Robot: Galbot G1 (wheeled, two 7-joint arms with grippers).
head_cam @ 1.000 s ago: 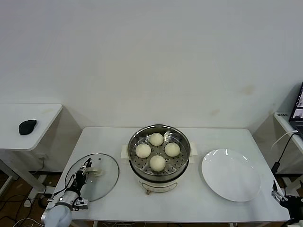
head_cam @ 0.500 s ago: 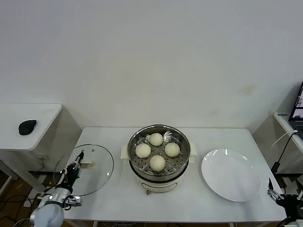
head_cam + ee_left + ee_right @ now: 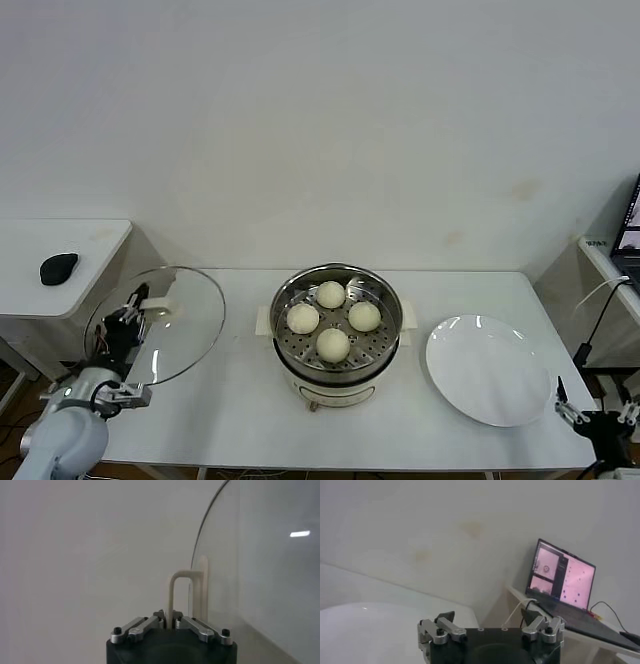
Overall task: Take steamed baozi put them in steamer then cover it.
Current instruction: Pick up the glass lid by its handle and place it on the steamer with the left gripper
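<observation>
Several cream-white steamed baozi (image 3: 333,344) sit on the perforated tray of the steel steamer (image 3: 299,371) at the table's middle. The steamer is uncovered. My left gripper (image 3: 134,306) is shut on the cream handle (image 3: 161,308) of the glass cover (image 3: 185,325), which hangs tilted in the air over the table's left end, apart from the steamer. In the left wrist view the jaws of the left gripper (image 3: 169,620) pinch one leg of the handle (image 3: 181,586), with the glass of the cover (image 3: 250,565) beyond. My right gripper (image 3: 590,414) waits open off the table's front right corner, holding nothing (image 3: 489,616).
A flat white plate (image 3: 488,370) lies to the right of the steamer. A low side table (image 3: 90,245) on the left carries a black mouse (image 3: 58,267). A lit laptop (image 3: 562,577) stands on a desk at the right.
My left gripper closed on the cover's handle, then lifted the cover off the table, up and to the left, tipping it on edge. The right gripper shifted only slightly.
</observation>
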